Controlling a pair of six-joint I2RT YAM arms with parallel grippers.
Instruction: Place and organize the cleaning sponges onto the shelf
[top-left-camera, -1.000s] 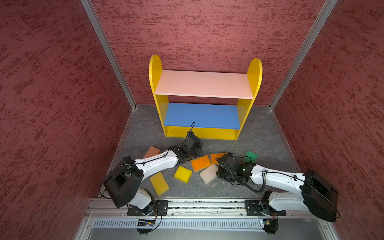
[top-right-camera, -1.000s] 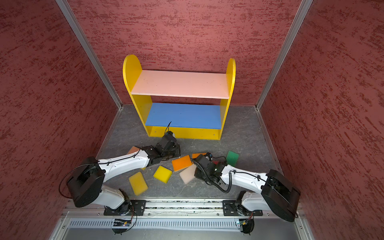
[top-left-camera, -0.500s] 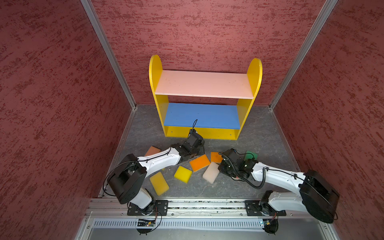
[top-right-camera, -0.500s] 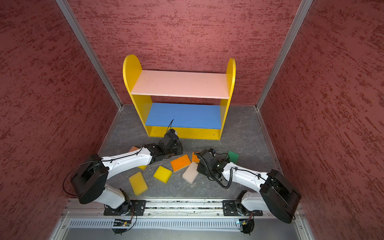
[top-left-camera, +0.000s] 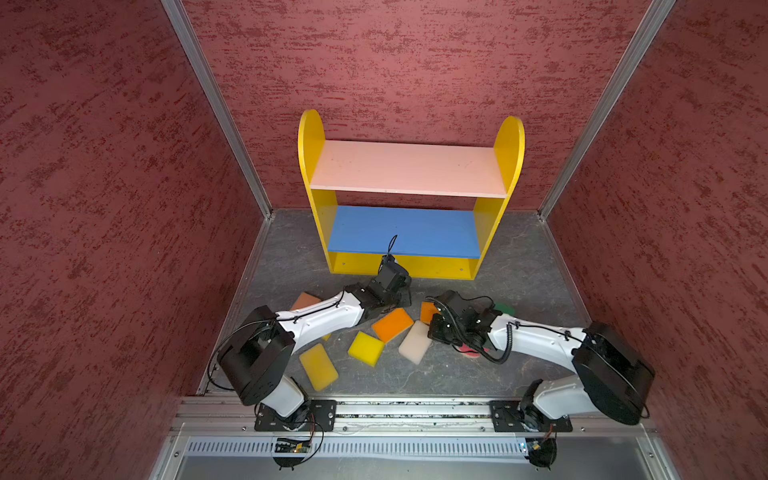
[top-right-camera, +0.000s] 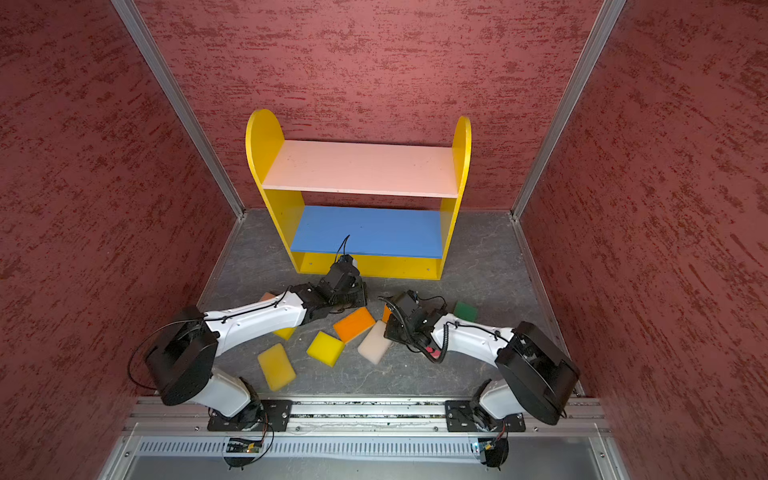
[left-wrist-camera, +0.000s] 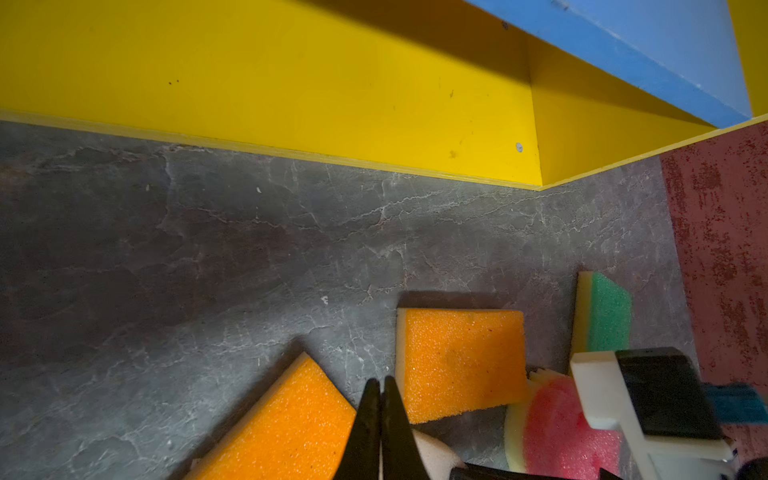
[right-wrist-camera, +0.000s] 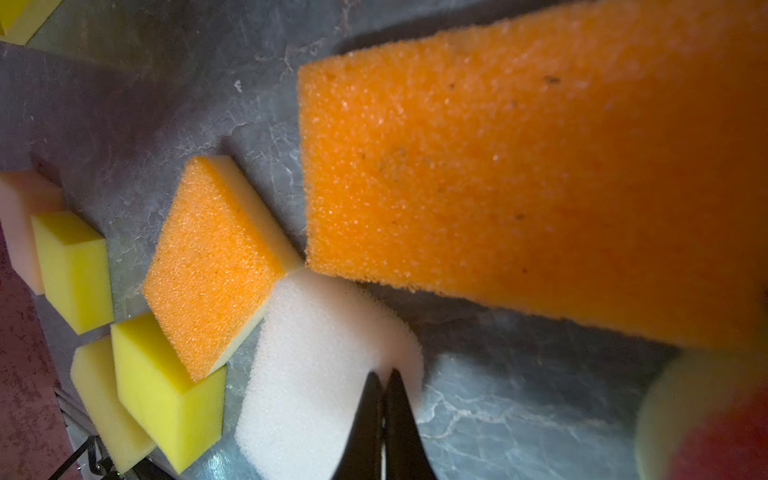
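Observation:
The shelf (top-left-camera: 311, 166) stands at the back with nothing on its boards. Several cleaning sponges lie on the grey floor in front of it: two orange (top-left-camera: 392, 324) (top-left-camera: 428, 311), a cream one (top-left-camera: 415, 347), yellow ones (top-left-camera: 365, 348) (top-left-camera: 318, 365), peach (top-left-camera: 305, 300), green (top-left-camera: 505, 308), and a pink round one (top-left-camera: 469, 353) under the right arm. My left gripper (left-wrist-camera: 380, 384) is shut on nothing, raised near the two orange sponges (left-wrist-camera: 461, 361) (left-wrist-camera: 282, 428). My right gripper (right-wrist-camera: 384, 376) is shut, its tips at the edge of the cream sponge (right-wrist-camera: 316, 374).
Red textured walls (top-left-camera: 124, 208) close in the left, right and back sides. The arm bases sit on a metal rail (top-left-camera: 415, 409) at the front. The shelf's yellow bottom board (left-wrist-camera: 291, 83) lies just beyond the left gripper. A third yellow sponge (top-left-camera: 327, 336) peeks out under the left arm.
My right gripper shut while its wrist shifted toward the shelf; the cream sponge turned slightly. The left arm edged a little toward the shelf.

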